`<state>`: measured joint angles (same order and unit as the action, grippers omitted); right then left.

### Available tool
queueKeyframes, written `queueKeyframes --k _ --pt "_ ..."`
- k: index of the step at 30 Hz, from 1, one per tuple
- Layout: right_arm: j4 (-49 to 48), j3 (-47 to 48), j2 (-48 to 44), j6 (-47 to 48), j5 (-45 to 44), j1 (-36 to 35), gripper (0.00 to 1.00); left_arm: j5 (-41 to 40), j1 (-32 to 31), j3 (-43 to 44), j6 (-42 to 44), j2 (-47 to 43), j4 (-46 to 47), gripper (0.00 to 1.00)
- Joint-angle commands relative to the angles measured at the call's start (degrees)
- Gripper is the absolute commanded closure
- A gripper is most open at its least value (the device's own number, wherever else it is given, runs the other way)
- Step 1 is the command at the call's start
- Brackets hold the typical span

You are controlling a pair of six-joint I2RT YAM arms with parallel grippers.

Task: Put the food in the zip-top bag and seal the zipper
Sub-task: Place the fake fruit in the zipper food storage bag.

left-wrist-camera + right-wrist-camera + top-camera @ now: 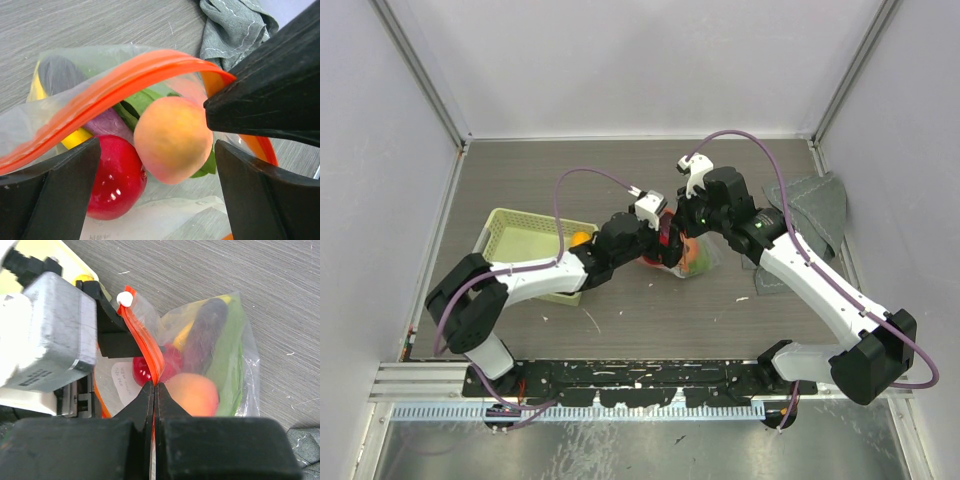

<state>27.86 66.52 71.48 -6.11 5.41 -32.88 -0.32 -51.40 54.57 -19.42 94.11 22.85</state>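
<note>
The clear zip-top bag [700,260] lies at mid-table with its mouth open. Inside it are a peach-orange fruit [172,137], a red fruit [117,177], a dark purple piece [205,332], a yellow piece and green leaves [230,350]. My right gripper [155,386] is shut on the red-orange zipper [145,335] and holds one lip up; it shows as a black wedge in the left wrist view [260,100]. My left gripper [157,200] is open, its jaws spread wide at the bag's mouth, over the red fruit and the peach-orange fruit. A white slider knob [125,299] sits at the strip's end.
The pale green basket [520,240] stands left of the bag with an orange piece [580,238] at its right edge. A grey folded cloth [810,215] lies at the right, behind the right arm. The two grippers are close together over the bag.
</note>
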Motion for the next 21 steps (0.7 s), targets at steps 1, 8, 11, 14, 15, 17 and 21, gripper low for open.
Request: queueKeyframes --k 1,8,11,14,15,17,21 --pt "-3.2 0.3 -2.2 0.5 0.0 -0.1 1.0 -2.6 -0.3 -0.2 1.6 -5.9 0.3 0.02" --pt "-3.3 0.3 -2.1 0.5 0.1 -0.2 1.0 -3.9 -0.4 -1.1 -0.2 -12.0 -8.7 0.0" --pt "-3.2 0.3 -2.2 0.4 0.0 -0.2 1.0 -5.6 -0.4 -1.3 -2.0 -15.7 -14.0 0.0" --pt "-3.3 0.3 -2.1 0.3 0.2 -0.2 1.0 -8.2 -0.4 -1.6 -4.7 -19.0 -19.4 0.0" --pt "-3.3 0.3 -2.1 0.3 0.3 -0.2 1.0 -10.2 -0.4 -1.7 -6.4 -20.1 -21.7 0.01" --pt "-3.3 0.3 -2.0 0.3 0.4 -0.2 1.0 -13.5 -0.4 -1.5 -9.7 -22.7 -26.5 0.03" --pt "-3.3 0.2 -2.1 0.3 0.4 -0.2 1.0 -19.3 -0.4 -2.2 -16.9 -26.0 -34.7 0.07"
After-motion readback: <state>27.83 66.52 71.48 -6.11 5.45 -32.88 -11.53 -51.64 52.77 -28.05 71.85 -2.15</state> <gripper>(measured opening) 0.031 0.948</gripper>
